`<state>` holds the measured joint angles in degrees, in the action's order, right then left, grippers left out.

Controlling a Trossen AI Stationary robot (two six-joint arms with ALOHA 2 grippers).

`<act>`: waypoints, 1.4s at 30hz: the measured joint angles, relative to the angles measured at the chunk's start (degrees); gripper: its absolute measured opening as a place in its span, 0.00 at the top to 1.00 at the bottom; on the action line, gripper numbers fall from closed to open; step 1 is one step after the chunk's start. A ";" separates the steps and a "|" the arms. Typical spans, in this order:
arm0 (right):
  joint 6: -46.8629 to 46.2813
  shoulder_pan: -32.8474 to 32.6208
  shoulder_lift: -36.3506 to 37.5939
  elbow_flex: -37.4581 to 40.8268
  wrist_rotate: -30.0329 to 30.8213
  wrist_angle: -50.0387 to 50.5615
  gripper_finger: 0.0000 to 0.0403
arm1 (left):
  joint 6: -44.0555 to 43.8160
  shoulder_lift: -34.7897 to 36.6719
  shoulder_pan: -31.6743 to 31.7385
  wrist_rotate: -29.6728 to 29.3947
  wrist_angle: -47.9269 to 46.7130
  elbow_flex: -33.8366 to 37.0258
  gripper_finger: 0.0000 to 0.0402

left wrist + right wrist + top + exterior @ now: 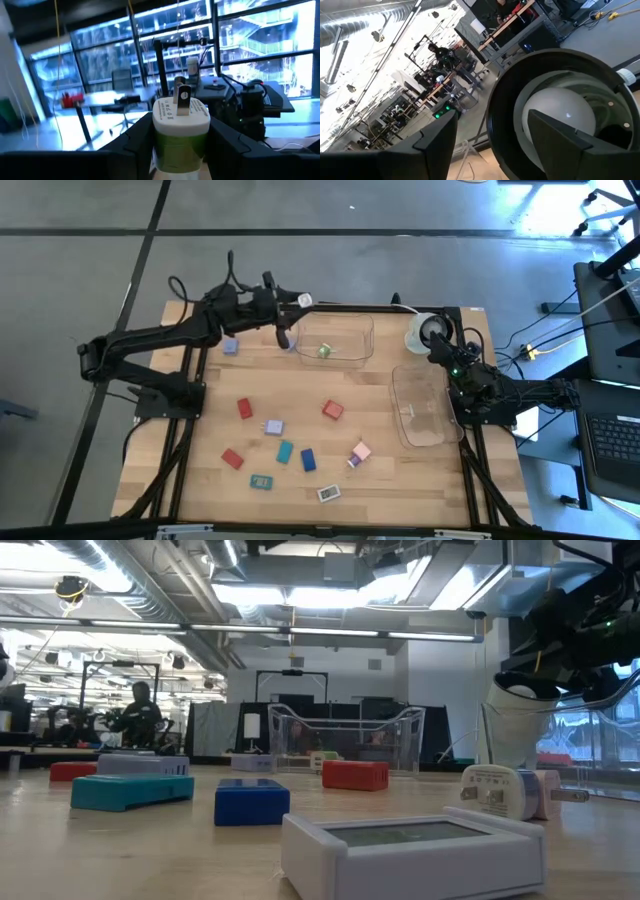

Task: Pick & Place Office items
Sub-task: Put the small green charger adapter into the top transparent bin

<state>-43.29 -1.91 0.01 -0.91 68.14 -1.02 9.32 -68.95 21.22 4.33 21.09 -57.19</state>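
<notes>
My left gripper (pixel 298 302) hangs over the table's far side, by the far left corner of a clear tub (pixel 352 330), and is shut on a white-and-green plug adapter (pixel 179 125). A green item (pixel 324 351) lies inside that tub. The other office items lie flat on the wood: red blocks (pixel 244 408) (pixel 332 410), a teal piece (pixel 285 450), a blue block (pixel 309 459), a pink piece (pixel 360 452) and a white one (pixel 328 493). My right gripper (pixel 440 346) is open beside the round white-and-black object (pixel 560 110). My left gripper pinches the adapter's green lower body (pixel 176 145) between its two fingers, which come at it level, pointing toward the table's right. The white cap with its metal prongs (pixel 183 99) sticks out past the fingertips. The adapter is lifted clear of the table. My right gripper is close to the round object, and I cannot tell whether it touches it.
A second clear tub (pixel 418 370) stands on the right side, in front of my right arm. A lavender piece (pixel 230 346) lies below my left arm. In the low view a white device (pixel 415 850) and a white plug (pixel 500 790) lie near the table's near edge.
</notes>
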 joint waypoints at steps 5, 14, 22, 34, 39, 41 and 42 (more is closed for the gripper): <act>-2.78 0.00 0.00 0.00 0.00 0.00 0.39 | 1.51 -0.02 -0.95 -3.51 1.92 0.00 0.66; -4.78 -0.01 0.00 0.00 -0.02 -0.02 0.39 | 1.45 -0.04 -1.32 -3.71 2.31 0.00 0.66; -9.83 -0.02 0.00 0.00 -3.57 -0.02 0.39 | 1.45 -0.24 -1.37 -3.07 2.39 0.00 0.66; -16.11 0.00 0.00 0.00 -12.04 -1.40 0.39 | -4.43 -10.74 -2.10 -3.31 1.43 0.02 0.66; -15.13 -0.01 0.00 0.00 -10.44 -1.30 0.39 | -7.34 -19.54 -1.98 -9.50 1.48 0.02 0.66; -13.92 0.00 0.00 0.00 -10.31 -1.29 0.39 | -9.24 -23.04 -1.36 -11.42 1.18 0.02 0.66; -13.36 0.00 0.00 0.00 -10.32 -1.26 0.39 | -10.56 -24.70 -1.04 -11.76 1.25 0.02 0.66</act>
<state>-56.65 -1.92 0.01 -0.91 57.82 -2.28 -1.24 -93.65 20.18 -7.43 22.34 -57.17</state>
